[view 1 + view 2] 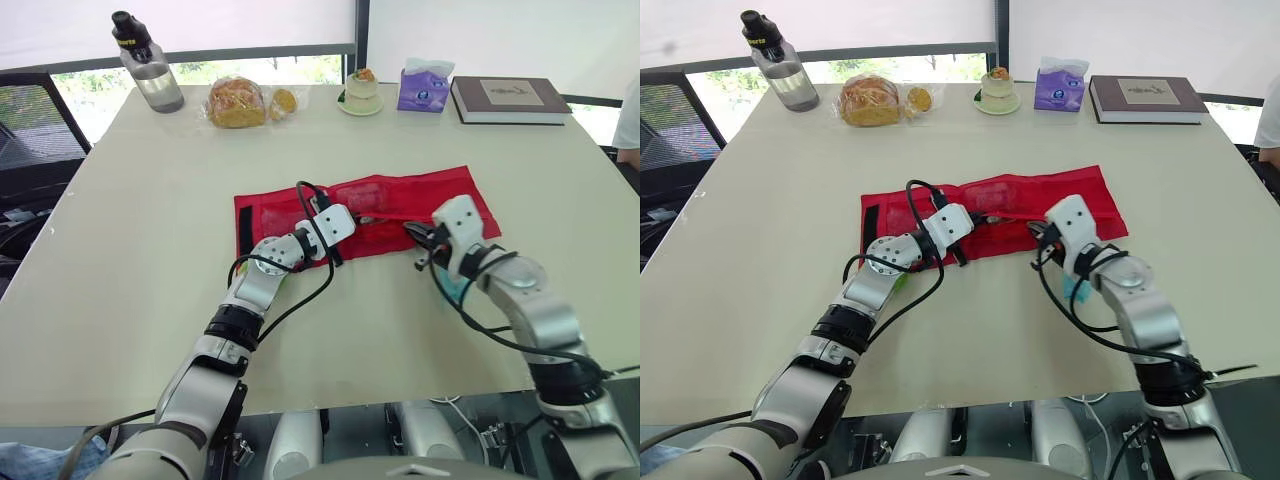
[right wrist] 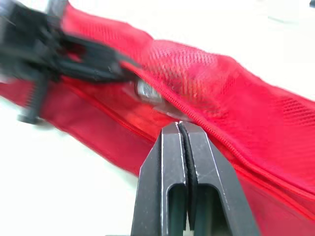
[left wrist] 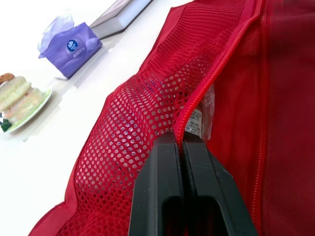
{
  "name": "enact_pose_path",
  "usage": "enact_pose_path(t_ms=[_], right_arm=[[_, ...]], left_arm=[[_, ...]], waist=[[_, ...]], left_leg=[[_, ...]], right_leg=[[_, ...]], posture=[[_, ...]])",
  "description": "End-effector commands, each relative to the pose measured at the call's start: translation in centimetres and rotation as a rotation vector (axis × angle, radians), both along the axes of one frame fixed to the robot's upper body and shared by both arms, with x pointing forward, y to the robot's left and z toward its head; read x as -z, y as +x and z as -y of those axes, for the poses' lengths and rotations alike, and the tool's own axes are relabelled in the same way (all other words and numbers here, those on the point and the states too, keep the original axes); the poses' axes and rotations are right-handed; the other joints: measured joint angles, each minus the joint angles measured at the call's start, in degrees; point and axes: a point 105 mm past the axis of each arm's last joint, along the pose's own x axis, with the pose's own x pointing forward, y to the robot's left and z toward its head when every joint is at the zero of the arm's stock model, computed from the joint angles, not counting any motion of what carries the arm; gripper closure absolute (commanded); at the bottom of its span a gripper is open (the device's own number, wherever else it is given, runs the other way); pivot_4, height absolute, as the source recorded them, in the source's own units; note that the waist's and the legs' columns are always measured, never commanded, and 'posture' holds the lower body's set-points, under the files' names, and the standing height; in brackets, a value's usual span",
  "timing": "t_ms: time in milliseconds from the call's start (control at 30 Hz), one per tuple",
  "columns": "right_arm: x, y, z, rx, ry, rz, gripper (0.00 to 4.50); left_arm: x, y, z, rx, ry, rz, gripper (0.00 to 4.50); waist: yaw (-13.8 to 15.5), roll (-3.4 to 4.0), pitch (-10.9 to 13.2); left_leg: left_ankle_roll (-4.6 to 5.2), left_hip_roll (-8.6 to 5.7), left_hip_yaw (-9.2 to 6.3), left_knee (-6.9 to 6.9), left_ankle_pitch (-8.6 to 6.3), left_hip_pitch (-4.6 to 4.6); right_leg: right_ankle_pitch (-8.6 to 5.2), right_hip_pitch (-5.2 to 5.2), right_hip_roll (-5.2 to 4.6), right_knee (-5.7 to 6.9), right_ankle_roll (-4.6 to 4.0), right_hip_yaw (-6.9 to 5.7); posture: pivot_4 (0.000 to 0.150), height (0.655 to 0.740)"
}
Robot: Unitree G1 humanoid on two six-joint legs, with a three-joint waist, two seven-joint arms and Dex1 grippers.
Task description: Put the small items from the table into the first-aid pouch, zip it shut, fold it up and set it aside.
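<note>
Both grippers are at the red first-aid pouch (image 1: 440, 195), spread flat mid-table (image 1: 150, 250). Left gripper (image 3: 183, 140) is clamped on the mesh pocket's zipper edge, likely to keep it taut. Right gripper (image 2: 179, 125) has its fingers pressed together just above the pouch's near side, holding nothing.

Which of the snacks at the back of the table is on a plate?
The small layered cake beside the purple tissue pack; the bread is just wrapped in clear plastic.

Pouch (image 1: 400, 195) at table (image 1: 150, 280) centre; bottle (image 1: 150, 70), book (image 1: 508, 98) behind.
</note>
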Motion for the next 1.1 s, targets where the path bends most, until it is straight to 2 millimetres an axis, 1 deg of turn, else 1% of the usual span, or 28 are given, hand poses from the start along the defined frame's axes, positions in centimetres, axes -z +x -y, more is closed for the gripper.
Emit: enact_pose_path(t_ms=[33,67,100,133,167,233,267,300,367,467,700,800,867,900,967,1033,1067,1100], right_arm=[[-1.5,-1.8,1.5,-0.036,-0.002,0.057,4.47],[-1.7,-2.1,1.8,-0.039,0.006,0.063,4.47],[-2.6,-2.3,2.8,-0.016,0.043,0.095,4.47],[-3.4,-2.7,3.8,0.002,0.082,0.115,3.98],[-4.1,-3.2,4.9,0.020,0.104,0.133,3.96],[-4.9,-4.0,6.1,0.033,0.117,0.152,3.17],[-5.2,-4.6,6.7,0.038,0.122,0.156,2.89],[-5.5,-5.2,7.2,0.036,0.130,0.154,2.37],[-5.9,-6.2,8.0,0.031,0.148,0.145,1.55],[-6.4,-7.8,8.9,0.014,0.170,0.118,0.13],[-7.2,-9.8,10.2,0.008,0.179,0.088,0.13],[-7.5,-10.4,10.2,0.000,0.179,0.077,0.13],[-7.5,-10.7,9.7,-0.012,0.173,0.069,0.13],[-7.6,-10.7,9.5,-0.018,0.172,0.068,0.03],[-7.6,-10.7,9.0,-0.028,0.172,0.070,0.00],[-7.7,-10.7,8.8,-0.032,0.168,0.070,0.00],[-7.7,-10.7,8.8,-0.032,0.165,0.069,0.00],[-7.7,-10.7,8.8,-0.032,0.164,0.069,0.00]], left_arm=[[-0.9,0.5,-2.1,-0.063,-0.021,0.031,4.50],[-0.9,0.5,-2.3,-0.069,-0.021,0.031,4.50],[-0.8,0.5,-2.8,-0.078,-0.012,0.032,4.50],[-0.8,0.4,-3.3,-0.087,-0.003,0.034,4.50],[-0.9,0.4,-3.9,-0.098,0.005,0.039,4.50],[-1.1,0.4,-4.6,-0.115,0.009,0.045,4.50],[-1.2,0.4,-5.1,-0.125,0.011,0.049,4.50],[-1.4,0.3,-5.5,-0.133,0.014,0.053,4.50],[-1.5,0.1,-6.3,-0.142,0.023,0.057,4.50],[-1.6,-0.2,-7.4,-0.145,0.044,0.055,4.50],[-1.9,-0.3,-7.8,-0.126,0.072,0.058,4.50],[-2.1,-0.4,-7.7,-0.105,0.074,0.047,4.50],[-2.3,-0.6,-7.5,-0.087,0.071,0.050,4.50],[-2.5,-0.7,-7.3,-0.078,0.068,0.055,4.21],[-2.8,-1.1,-6.7,-0.033,0.061,0.047,3.66],[-3.3,-1.3,-5.9,0.000,0.069,0.052,2.88],[-3.5,-1.2,-5.6,0.007,0.082,0.060,2.29],[-3.7,-1.2,-5.5,0.011,0.092,0.066,1.86]], waist=[[-0.08,0.00,0.00],[-0.11,0.00,0.00],[-0.14,0.00,0.00],[-0.14,0.00,0.00],[-0.06,0.00,0.00],[-0.04,0.00,0.00],[-0.04,0.00,0.00],[-0.03,0.00,0.00],[-0.08,0.00,0.00],[-0.02,0.00,0.00],[0.15,0.00,0.00],[0.12,0.00,0.00],[0.12,0.00,0.00],[0.12,0.00,0.00],[0.15,0.00,0.00],[0.26,0.00,0.00],[0.28,0.00,0.00],[0.35,-0.01,0.00]], left_leg=[[0.00,0.00,0.00,0.00,0.00,0.00],[0.00,0.00,0.02,0.00,0.00,0.00],[0.00,0.00,0.03,0.00,0.00,0.01],[0.00,0.01,0.04,0.00,0.00,0.03],[0.00,0.01,0.04,0.00,0.00,0.03],[0.00,0.02,0.05,0.00,0.00,0.03],[0.00,0.01,0.05,0.00,0.00,0.01],[0.00,0.01,0.06,0.00,0.00,0.01],[0.00,0.02,0.05,-0.01,0.00,0.03],[0.00,0.03,0.06,-0.01,0.00,0.04],[0.00,0.03,0.08,0.00,0.00,0.03],[0.00,0.03,0.07,-0.01,0.00,0.03],[0.00,0.03,0.08,0.00,0.00,0.04],[0.00,0.03,0.08,-0.01,0.00,0.04],[0.00,0.03,0.08,0.00,0.00,0.03],[0.00,0.03,0.08,0.00,0.00,0.02],[0.00,0.03,0.08,0.00,0.00,0.01],[0.00,0.03,0.08,0.00,0.00,0.01]], right_leg=[[0.00,0.00,0.00,0.00,0.00,0.00],[0.00,0.00,0.00,-0.01,0.00,0.01],[0.00,0.00,0.00,-0.01,0.00,0.03],[0.00,0.00,0.00,0.00,0.00,0.04],[0.00,0.00,0.00,0.00,0.00,0.04],[0.00,0.01,0.00,-0.01,0.00,0.05],[0.00,0.01,-0.01,-0.01,0.00,0.05],[0.00,0.01,-0.01,-0.02,0.00,0.05],[0.00,0.01,-0.01,-0.01,0.00,0.05],[0.00,0.01,-0.01,0.00,0.00,0.05],[-0.01,0.04,-0.03,-0.03,0.00,0.05],[-0.01,0.03,-0.02,-0.04,0.00,0.05],[-0.01,0.04,-0.02,-0.04,0.01,0.05],[-0.01,0.04,-0.03,-0.04,0.01,0.06],[-0.01,0.04,-0.03,-0.04,0.01,0.06],[-0.01,0.04,-0.03,-0.05,0.01,0.06],[-0.01,0.04,-0.03,-0.06,0.01,0.05],[-0.01,0.04,-0.04,-0.06,0.01,0.06]], posture=[[0.150,0.7400],[0.150,0.7400],[0.150,0.7400],[0.150,0.7400],[0.150,0.7400],[0.150,0.7400],[0.150,0.7400],[0.150,0.7400],[0.150,0.7400],[0.150,0.7400],[0.150,0.7400],[0.150,0.7400],[0.150,0.7400],[0.150,0.7400],[0.150,0.7400],[0.150,0.7400],[0.150,0.7400],[0.150,0.7400]])
